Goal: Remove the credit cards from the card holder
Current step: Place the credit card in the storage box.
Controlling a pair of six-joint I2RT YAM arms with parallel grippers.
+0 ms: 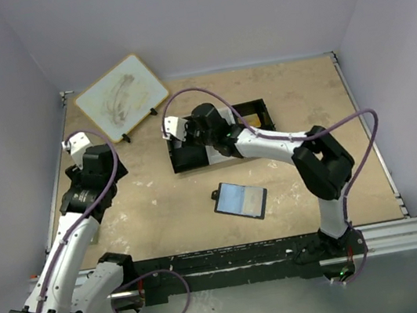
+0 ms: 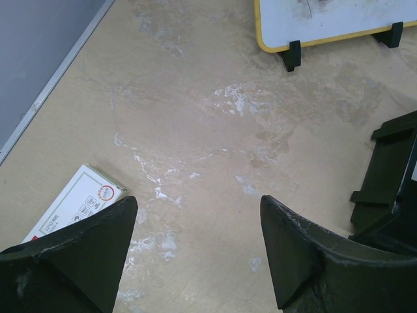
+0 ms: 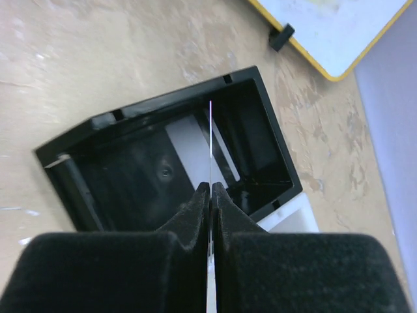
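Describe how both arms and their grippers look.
Both the left arm and the right arm have white links between bulky black joints, with a purple cable looping along each. A small white camera block sits at each wrist. The left gripper and right gripper have matt black, tapering fingers, the left ones scuffed pale at the edges.

Robot lab, plain-walled bench [image 1: 168, 202], rail-mounted arms [image 1: 262, 142]

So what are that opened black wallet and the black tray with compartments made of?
The opened black wallet looks like leather or an imitation: matte dark border, smooth pale blue-grey inside; which one I cannot tell. The black tray with compartments seems hard moulded plastic, fairly glossy: its inner walls catch reflections and its rim is crisp.
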